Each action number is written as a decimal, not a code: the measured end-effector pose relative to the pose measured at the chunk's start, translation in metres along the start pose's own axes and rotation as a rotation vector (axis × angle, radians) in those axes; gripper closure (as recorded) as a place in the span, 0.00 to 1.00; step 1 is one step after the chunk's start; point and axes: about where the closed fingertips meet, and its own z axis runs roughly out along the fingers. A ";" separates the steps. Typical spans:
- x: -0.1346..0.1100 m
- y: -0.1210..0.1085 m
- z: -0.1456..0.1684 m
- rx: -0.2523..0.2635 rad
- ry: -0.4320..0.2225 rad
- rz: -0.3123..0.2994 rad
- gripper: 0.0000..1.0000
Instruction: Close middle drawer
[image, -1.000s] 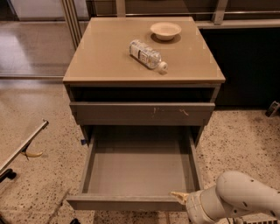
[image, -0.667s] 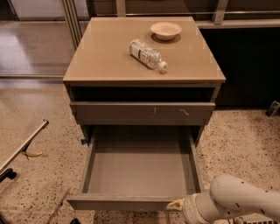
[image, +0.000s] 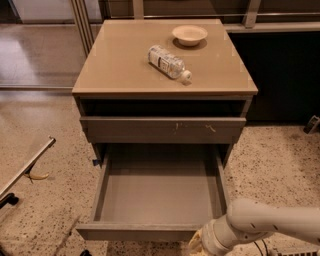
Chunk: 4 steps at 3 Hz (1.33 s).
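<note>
The middle drawer (image: 140, 231) is pulled far out of the cabinet. Its slim plain front faces me and its flat grey tray (image: 157, 192) is bare. My gripper (image: 197, 243) is at the bottom edge of the view, just below the right part of the drawer's front. It sits at the end of my white arm (image: 272, 225), which reaches in from the lower right. Most of the gripper is in view. I cannot tell whether it touches the drawer front.
Above the open drawer is a taller grey drawer (image: 162, 129) with whitish scratches, pushed in. On the cabinet top (image: 120, 60) lie a plastic bottle (image: 169, 62) and a small bowl (image: 189, 34). A slanted bar (image: 27, 167) and a yellow scrap (image: 35, 176) are at the left on the speckled floor.
My arm and gripper have moved left and lower along the drawer's front. The drawer stays pulled out about as far as before.
</note>
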 end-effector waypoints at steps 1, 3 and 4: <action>0.007 -0.020 0.008 0.019 -0.005 0.058 1.00; 0.003 -0.058 -0.003 0.093 -0.023 0.118 1.00; -0.005 -0.087 -0.011 0.128 -0.034 0.126 1.00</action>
